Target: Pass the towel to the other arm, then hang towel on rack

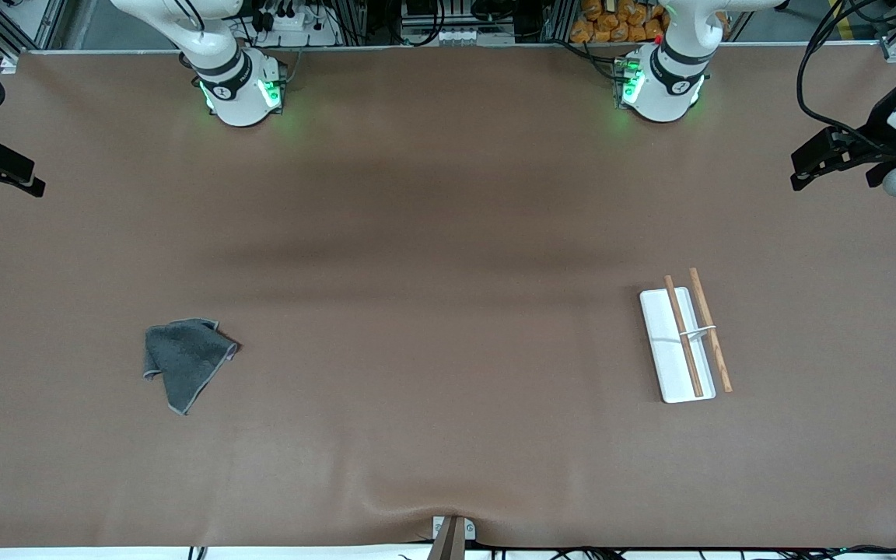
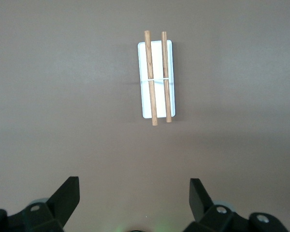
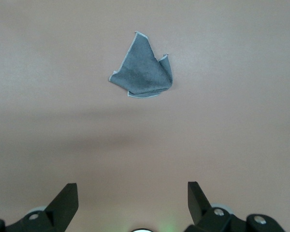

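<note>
The dark-grey towel [image 1: 183, 359] lies crumpled on the brown table toward the right arm's end; it also shows in the right wrist view [image 3: 144, 73]. The rack [image 1: 685, 342], a white base with two wooden rods, lies toward the left arm's end and shows in the left wrist view [image 2: 157, 77]. My right gripper [image 1: 32, 185] [image 3: 133, 191] is open and empty, up over the table's edge at the right arm's end. My left gripper [image 1: 799, 175] [image 2: 134, 186] is open and empty, up over the table's edge at the left arm's end. Both are far from the towel and rack.
The brown table mat [image 1: 448, 257] spans the whole view. A small metal bracket [image 1: 452, 533] sits at the table edge nearest the front camera. Cables and orange items [image 1: 619, 19] lie past the edge by the arm bases.
</note>
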Tool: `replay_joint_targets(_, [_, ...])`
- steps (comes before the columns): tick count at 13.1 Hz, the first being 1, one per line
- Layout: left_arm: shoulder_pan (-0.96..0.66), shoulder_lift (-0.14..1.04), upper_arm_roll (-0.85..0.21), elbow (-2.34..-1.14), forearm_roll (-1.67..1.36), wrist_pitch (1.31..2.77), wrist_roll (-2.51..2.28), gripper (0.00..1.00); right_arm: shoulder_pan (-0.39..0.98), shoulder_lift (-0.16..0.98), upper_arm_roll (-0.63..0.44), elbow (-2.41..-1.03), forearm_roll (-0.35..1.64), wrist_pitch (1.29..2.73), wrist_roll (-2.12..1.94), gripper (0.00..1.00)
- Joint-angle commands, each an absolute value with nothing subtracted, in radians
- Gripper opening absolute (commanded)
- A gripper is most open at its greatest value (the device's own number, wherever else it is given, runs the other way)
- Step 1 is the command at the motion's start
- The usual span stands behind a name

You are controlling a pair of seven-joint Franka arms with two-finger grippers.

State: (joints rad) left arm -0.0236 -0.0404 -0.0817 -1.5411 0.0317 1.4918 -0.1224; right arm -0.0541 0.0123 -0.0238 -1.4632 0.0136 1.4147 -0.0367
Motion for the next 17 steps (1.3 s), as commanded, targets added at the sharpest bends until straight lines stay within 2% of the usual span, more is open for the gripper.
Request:
replay_joint_targets(1, [-0.023, -0.060, -0.077, -1.537, 0.021, 1.480, -0.115, 1.00, -0.063, 0.006, -0.017, -1.462, 0.002, 1.420, -0.026, 1.00])
replay_joint_targets(12, [-0.023, -0.063, -0.078, -1.534, 0.018, 1.480, -0.117, 1.00, -0.067, 0.012, -0.018, -1.471, 0.003, 1.413, -0.035, 1.00])
replay_joint_targets(17, [-0.038, -0.068, -0.077, -1.540, 0.018, 1.479, -0.123, 1.00, -0.069, 0.129, -0.018, -1.471, 0.000, 1.423, -0.031, 1.00])
